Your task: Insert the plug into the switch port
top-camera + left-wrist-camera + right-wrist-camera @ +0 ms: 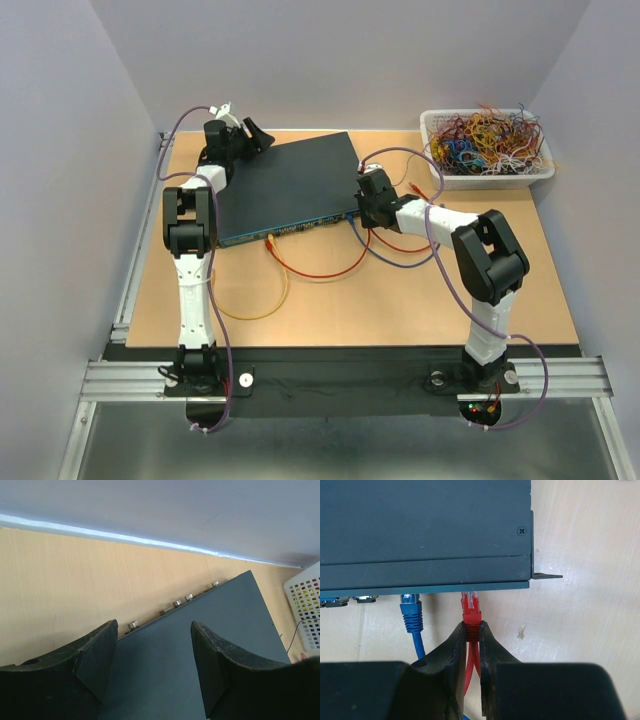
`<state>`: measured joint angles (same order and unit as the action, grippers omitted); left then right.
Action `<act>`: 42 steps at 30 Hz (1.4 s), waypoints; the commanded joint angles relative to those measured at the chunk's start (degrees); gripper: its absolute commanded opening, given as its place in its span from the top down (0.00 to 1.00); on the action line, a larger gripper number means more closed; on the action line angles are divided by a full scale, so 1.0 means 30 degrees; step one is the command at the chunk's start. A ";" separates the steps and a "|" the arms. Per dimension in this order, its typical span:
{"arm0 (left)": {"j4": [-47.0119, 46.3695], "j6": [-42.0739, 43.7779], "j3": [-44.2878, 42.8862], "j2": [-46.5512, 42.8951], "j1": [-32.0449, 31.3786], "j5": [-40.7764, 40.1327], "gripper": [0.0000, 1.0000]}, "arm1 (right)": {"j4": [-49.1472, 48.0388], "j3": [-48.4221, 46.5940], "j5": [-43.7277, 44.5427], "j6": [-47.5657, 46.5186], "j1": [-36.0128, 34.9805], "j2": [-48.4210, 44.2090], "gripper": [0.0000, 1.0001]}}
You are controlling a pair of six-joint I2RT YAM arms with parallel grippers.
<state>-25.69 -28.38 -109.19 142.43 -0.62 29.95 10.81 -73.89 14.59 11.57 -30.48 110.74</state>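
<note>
The right hand (472, 630) is clenched on a red plug (470, 611), its two dark fingers pinching the plug's boot from either side just behind the clear tip. The plug points straight at the narrow front face of the dark teal switch (290, 185), near that face's right end, and its tip meets the lower edge of the box. The switch port it faces is hidden under the overhanging top edge in the right wrist view, so whether the plug is fully seated cannot be told. Just to the left of it a blue plug (411, 611) sits in the neighbouring socket of the row of ports (300, 226). A red cable (330, 270) loops from the front of the switch across the bench (400, 310), with a yellow cable (268, 300) curling nearer the left arm.

The left hand (152, 630) is released, fingers spread wide with nothing between them, poised above the switch's top panel at its far left corner; whether it touches the panel cannot be told. Small metal connectors (177, 602) line the switch's rear edge there. A white mesh basket (490, 178) of coloured wires stands at the bench's far right corner, well apart from the switch.
</note>
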 commanded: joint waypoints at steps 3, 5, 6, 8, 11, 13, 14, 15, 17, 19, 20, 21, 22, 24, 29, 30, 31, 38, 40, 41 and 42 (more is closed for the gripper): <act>0.0127 -0.0061 0.0594 -0.0866 0.0061 0.0474 0.28 | -0.1257 -0.1094 0.0558 0.0419 0.0287 0.0031 1.00; 0.0098 -0.0003 0.0595 -0.0837 0.0061 0.0445 0.28 | -0.1521 -0.1094 0.0498 0.0624 0.0287 -0.0057 1.00; 0.0097 -0.0031 0.0624 -0.0865 0.0061 0.0474 0.28 | -0.1610 -0.1065 0.0469 0.0654 0.0287 -0.0115 1.00; 0.0068 -0.0032 0.0595 -0.0866 0.0061 0.0445 0.28 | -0.1814 -0.1035 0.0672 0.0742 0.0287 -0.0290 1.00; 0.0068 -0.0032 0.0624 -0.0866 0.0061 0.0416 0.28 | -0.2368 -0.0657 0.1054 0.0888 0.0287 -0.0671 0.99; 0.0068 -0.0032 0.0624 -0.0837 0.0061 0.0416 0.28 | -0.2664 -0.0479 0.1084 0.1005 0.0258 -0.1052 1.00; 0.0068 -0.0003 0.0624 -0.0836 0.0061 0.0444 0.28 | -0.2752 -0.0478 0.1026 0.1035 0.0286 -0.1053 1.00; 0.0068 -0.0031 0.0624 -0.0865 0.0061 0.0416 0.28 | -0.2782 -0.0507 0.0997 0.1035 0.0287 -0.1053 1.00; 0.0039 -0.0002 0.0653 -0.0866 0.0061 0.0445 0.28 | -0.2899 -0.0391 0.0909 0.1122 0.0258 -0.1199 1.00; 0.0039 -0.0002 0.0653 -0.0866 0.0061 0.0415 0.28 | -0.3162 -0.0157 0.0938 0.1181 0.0257 -0.1404 1.00; 0.0039 0.0027 0.0653 -0.0866 0.0061 0.0415 0.28 | -0.3279 -0.0098 0.0938 0.1181 0.0286 -0.1521 1.00; 0.0039 0.0027 0.0682 -0.0895 0.0061 0.0415 0.28 | -0.3338 -0.0068 0.0967 0.1181 0.0258 -0.1580 1.00; 0.0010 0.0027 0.0683 -0.0895 0.0061 0.0415 0.28 | -0.3397 -0.0010 0.0967 0.1181 0.0257 -0.1639 1.00; 0.0010 0.0027 0.0683 -0.0866 0.0061 0.0386 0.28 | -0.3456 0.0048 0.1083 0.1181 0.0228 -0.1785 1.00; 0.0010 0.0056 0.0712 -0.0895 0.0061 0.0386 0.28 | -0.4042 0.0254 0.1202 0.1181 0.0257 -0.1933 1.00; 0.0010 0.0056 0.0712 -0.0895 0.0061 0.0415 0.28 | -0.4042 0.0254 0.1201 0.1181 0.0228 -0.1845 1.00; 0.0010 0.0085 0.0712 -0.0895 0.0061 0.0386 0.28 | -0.4042 0.0254 0.1114 0.1152 0.0257 -0.1786 1.00; -0.0019 0.0056 0.0683 -0.0895 0.0061 0.0474 0.28 | -0.4218 0.0430 0.1289 0.1357 0.0257 -0.0879 0.99; 0.0010 0.0056 0.0683 -0.0866 0.0061 0.0445 0.28 | -0.4335 0.0342 0.1406 0.1299 0.0257 -0.0673 1.00; 0.0010 0.0056 0.0683 -0.0837 0.0061 0.0474 0.28 | -0.4364 0.0255 0.1464 0.1299 0.0257 -0.0411 1.00; 0.0010 0.0056 0.0683 -0.0836 0.0061 0.0503 0.28 | -0.4393 0.0196 0.1552 0.1299 0.0257 -0.0264 0.99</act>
<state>-27.31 -28.40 -108.38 142.43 -0.62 30.00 7.38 -72.27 14.92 14.87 -30.46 109.40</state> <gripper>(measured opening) 0.716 0.152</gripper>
